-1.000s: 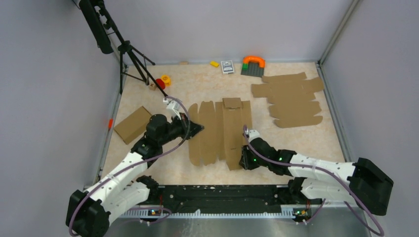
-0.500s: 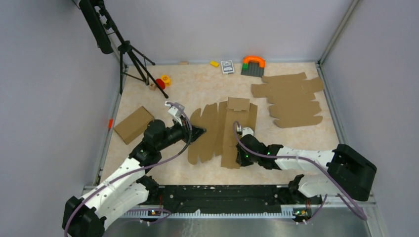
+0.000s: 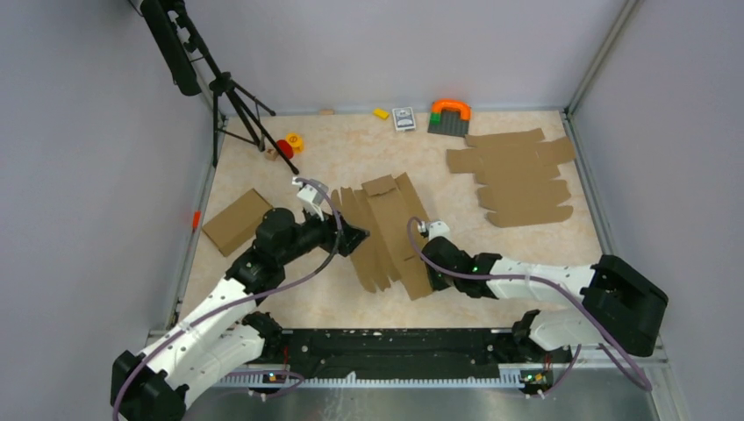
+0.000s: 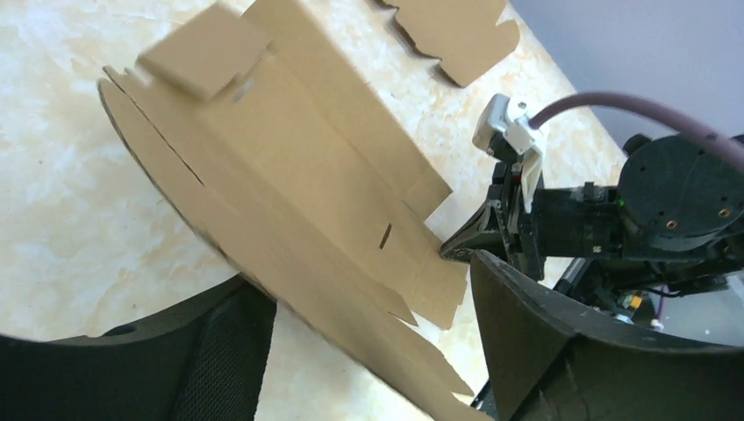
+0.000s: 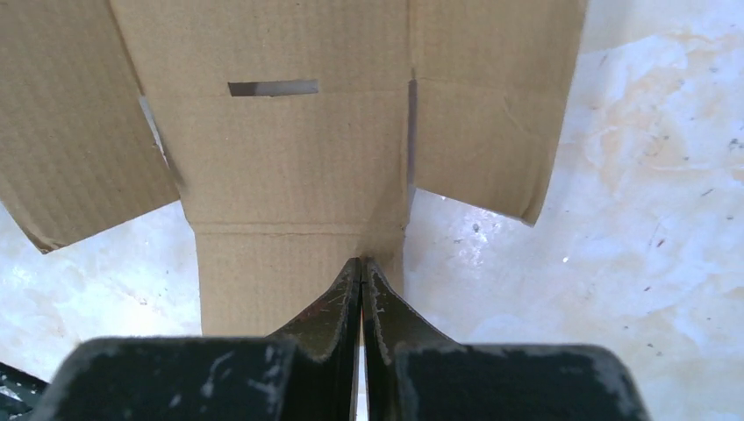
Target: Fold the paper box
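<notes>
The paper box (image 3: 386, 232) is a flat brown die-cut sheet lying askew mid-table, its far tab leaning left. My left gripper (image 3: 355, 235) is open at the sheet's left edge. In the left wrist view that edge (image 4: 289, 175) runs between the spread fingers (image 4: 544, 342) without touching them. My right gripper (image 3: 428, 275) is shut at the sheet's near end. In the right wrist view its closed tips (image 5: 361, 263) rest on the near tab of the box (image 5: 289, 149), just below a crease.
A pile of similar cardboard sheets (image 3: 518, 175) lies at the back right. A folded brown box (image 3: 235, 221) sits at the left by the wall. A tripod (image 3: 232, 96) stands back left. Small toys (image 3: 449, 116) and a card deck (image 3: 404, 118) line the back edge.
The left gripper opened and let go of the sheet's left edge. The right gripper closed fully. The sheet's far end swung left, so it now lies askew.
</notes>
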